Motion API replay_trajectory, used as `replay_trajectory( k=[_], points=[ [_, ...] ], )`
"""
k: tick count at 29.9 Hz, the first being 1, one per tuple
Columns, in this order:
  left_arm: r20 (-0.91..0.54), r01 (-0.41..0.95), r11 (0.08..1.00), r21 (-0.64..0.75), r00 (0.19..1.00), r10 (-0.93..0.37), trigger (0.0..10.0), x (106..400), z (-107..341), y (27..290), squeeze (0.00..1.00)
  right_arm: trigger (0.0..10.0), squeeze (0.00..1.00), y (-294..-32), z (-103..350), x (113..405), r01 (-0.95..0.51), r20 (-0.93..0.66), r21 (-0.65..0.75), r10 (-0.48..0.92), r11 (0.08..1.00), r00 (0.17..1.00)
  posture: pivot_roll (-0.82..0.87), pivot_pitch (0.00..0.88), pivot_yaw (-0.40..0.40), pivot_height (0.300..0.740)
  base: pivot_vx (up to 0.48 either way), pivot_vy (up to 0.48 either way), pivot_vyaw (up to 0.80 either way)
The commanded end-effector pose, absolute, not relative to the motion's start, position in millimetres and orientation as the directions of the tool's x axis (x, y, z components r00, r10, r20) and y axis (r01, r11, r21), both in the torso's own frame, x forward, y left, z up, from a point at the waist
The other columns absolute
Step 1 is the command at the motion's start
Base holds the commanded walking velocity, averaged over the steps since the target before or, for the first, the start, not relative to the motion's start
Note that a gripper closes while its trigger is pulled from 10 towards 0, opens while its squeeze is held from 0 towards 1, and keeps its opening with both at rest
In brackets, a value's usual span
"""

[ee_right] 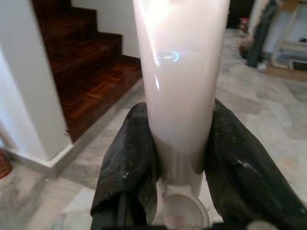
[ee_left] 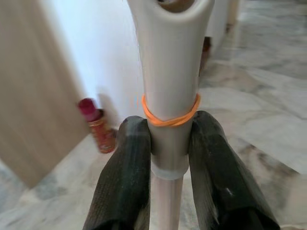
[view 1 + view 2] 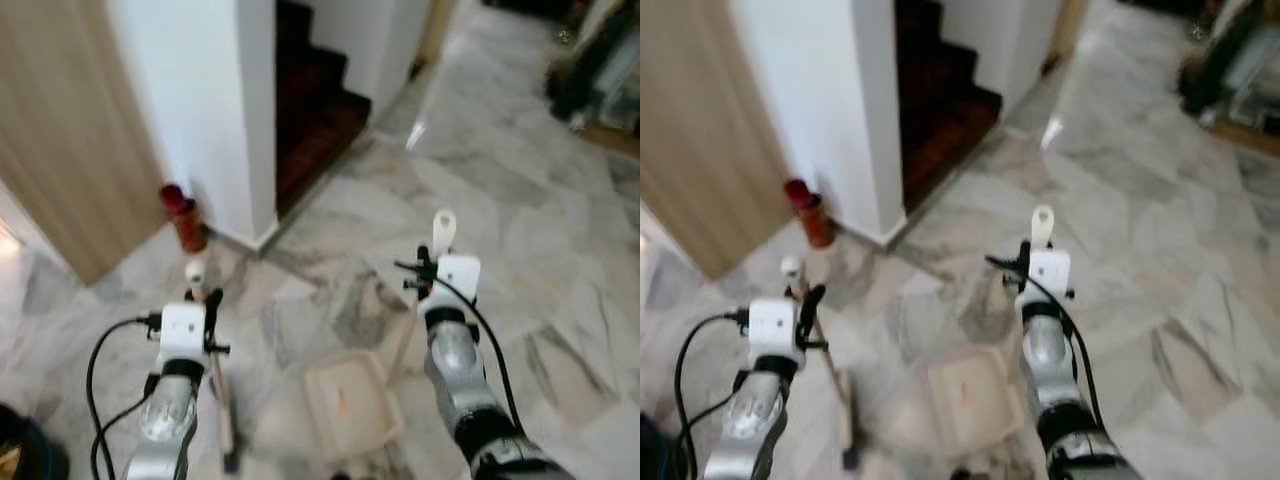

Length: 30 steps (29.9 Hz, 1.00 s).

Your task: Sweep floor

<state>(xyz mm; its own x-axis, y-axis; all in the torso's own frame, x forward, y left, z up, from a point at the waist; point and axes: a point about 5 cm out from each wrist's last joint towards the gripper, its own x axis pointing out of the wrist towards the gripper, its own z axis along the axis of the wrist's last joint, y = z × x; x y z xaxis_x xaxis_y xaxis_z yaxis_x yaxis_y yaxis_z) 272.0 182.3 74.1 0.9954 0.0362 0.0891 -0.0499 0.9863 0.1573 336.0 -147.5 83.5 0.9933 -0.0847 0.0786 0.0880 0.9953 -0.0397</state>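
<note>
The grey-veined white marble floor (image 3: 560,260) spreads across the whole scene, running up to a white wall pillar (image 3: 215,110) and a flight of dark wooden stairs (image 3: 315,110) beyond it. Beside the pillar stands a pale wood-grain door panel (image 3: 60,140).

On the floor between the two arms lies the cream plastic dustpan (image 3: 350,400), mouth flat to the marble so that dirt can likely be pushed into it. Its long pale handle (image 1: 180,72) rises to the right hand (image 3: 440,265), whose black fingers (image 1: 127,163) are clamped on either side of it, keeping the pan steady from a standing height.

The left hand (image 3: 200,300) is closed around the slim cream broom handle (image 2: 170,96), just below an orange rubber band (image 2: 170,117); the stick slants down toward the floor left of the dustpan, placed, I judge, for sweeping toward the pan.

A small red-capped bottle (image 3: 182,215) stands at the base of the pillar, near the broom's path.
</note>
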Motion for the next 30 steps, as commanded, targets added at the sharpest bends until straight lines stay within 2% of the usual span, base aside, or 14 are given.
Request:
replay_trajectory(
  k=[1, 30],
  points=[
    [0.104, -0.037, 0.987, 0.158, 0.994, 0.021, 10.0, 272.4, 76.7, 177.7, 0.0, 10.0, 0.0, -152.2, 87.1, 336.7, 0.106, 0.097, -0.027, -0.103, 0.994, 0.99, 0.11, 0.118, -0.026, 0.74, 0.0, 0.0, -0.79],
    [0.105, -0.039, 0.991, 0.131, 0.994, 0.026, 10.0, 270.7, 74.9, 175.4, 0.0, 10.0, 0.0, -150.9, 85.0, 335.6, 0.083, 0.092, -0.038, -0.079, 0.996, 0.993, 0.1, 0.083, -0.036, 0.74, 0.0, 0.0, -0.79]
  ],
)
